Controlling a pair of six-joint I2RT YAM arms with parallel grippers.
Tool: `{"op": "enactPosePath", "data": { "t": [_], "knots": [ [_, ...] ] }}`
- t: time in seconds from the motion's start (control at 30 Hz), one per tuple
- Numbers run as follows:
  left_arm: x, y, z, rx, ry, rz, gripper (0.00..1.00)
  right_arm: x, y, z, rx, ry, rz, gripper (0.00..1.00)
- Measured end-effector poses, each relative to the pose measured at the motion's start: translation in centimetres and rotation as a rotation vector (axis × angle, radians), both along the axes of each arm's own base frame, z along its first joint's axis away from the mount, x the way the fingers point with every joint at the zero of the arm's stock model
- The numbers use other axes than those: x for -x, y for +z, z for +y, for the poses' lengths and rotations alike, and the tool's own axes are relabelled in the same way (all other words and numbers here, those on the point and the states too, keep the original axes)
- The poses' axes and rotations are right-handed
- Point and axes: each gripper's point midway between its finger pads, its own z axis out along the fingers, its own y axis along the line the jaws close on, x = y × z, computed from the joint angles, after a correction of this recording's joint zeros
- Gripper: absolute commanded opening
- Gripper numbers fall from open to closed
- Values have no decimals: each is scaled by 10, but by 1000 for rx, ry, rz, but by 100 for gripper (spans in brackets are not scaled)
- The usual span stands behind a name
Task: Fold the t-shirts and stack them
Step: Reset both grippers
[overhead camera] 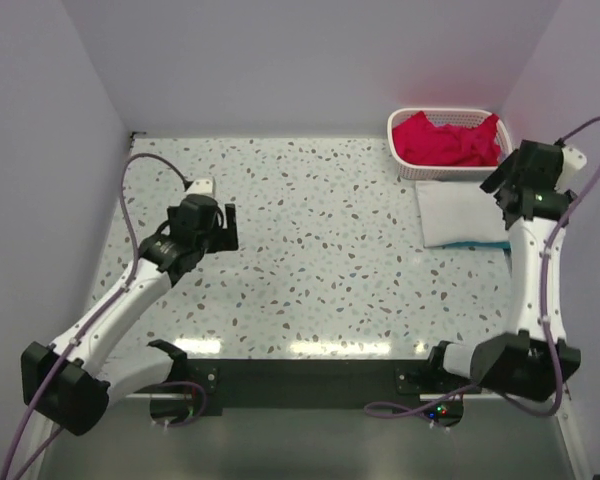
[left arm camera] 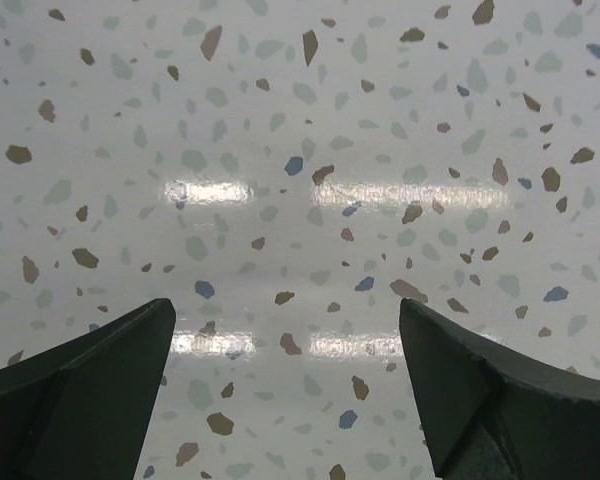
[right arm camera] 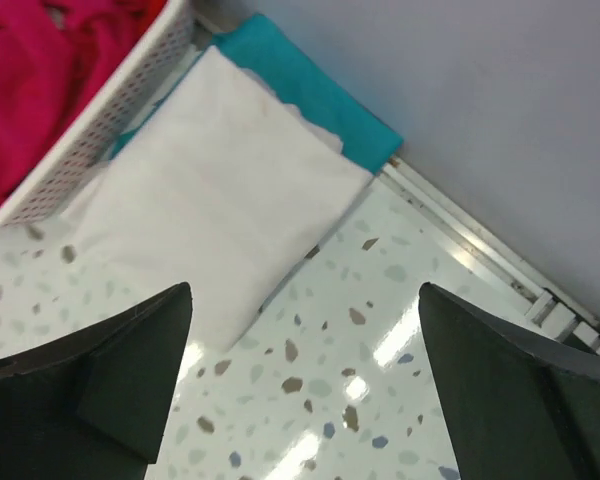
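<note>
The left fingers [overhead camera: 227, 228] hang over bare counter [overhead camera: 320, 260] at the left of the overhead view, spread wide with nothing between them. The left wrist view shows only speckled surface under them. They are on the move, and no shirt lies within their reach.

At the upper right, the basket [overhead camera: 393, 128] holds a loose heap of red-pink shirts [overhead camera: 445, 140], unfolded and likely next in line.

Just below the basket and touching its wall lies the white shirt [right arm camera: 220, 190], folded into a neat rectangle. It sits on top of the teal shirt [right arm camera: 310, 90], which shows only as an edge along its near side and against the wall. The stack is tucked into that corner, probably so the middle stays free for folding.

The right fingers [right arm camera: 110, 370] hover above the near end of the stack, wide apart and gripping nothing. They appear clear of the white shirt, so that fold looks done.
</note>
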Motion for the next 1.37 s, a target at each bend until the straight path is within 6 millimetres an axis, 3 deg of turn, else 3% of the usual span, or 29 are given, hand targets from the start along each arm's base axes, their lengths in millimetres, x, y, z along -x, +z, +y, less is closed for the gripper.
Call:
{"op": "enactPosePath", "data": {
  "t": [0.1, 0.2, 0.33, 0.5, 0.57, 0.67, 0.9, 1.37],
  "knots": [
    [0, 38, 9, 23, 50, -100, 100, 31, 37, 29, -44, 78, -155, 99],
    [7, 89, 24, 62, 120, -238, 100, 66, 62, 56, -57, 151, -280, 99],
    [27, 148, 46, 134, 200, -425, 100, 100, 80, 94, -64, 279, -409, 99],
    [59, 187, 77, 203, 296, -612, 100, 119, 82, 124, -74, 415, -455, 99],
    [69, 184, 86, 210, 325, -645, 100, 122, 74, 132, -75, 459, -444, 99],
    [76, 161, 95, 193, 352, -649, 100, 125, 60, 139, -74, 501, -421, 99],
    [75, 114, 95, 148, 349, -587, 100, 127, 37, 140, -71, 518, -371, 99],
    [54, 85, 81, 110, 320, -509, 100, 126, 25, 135, -31, 510, -330, 99]
  ]
}}
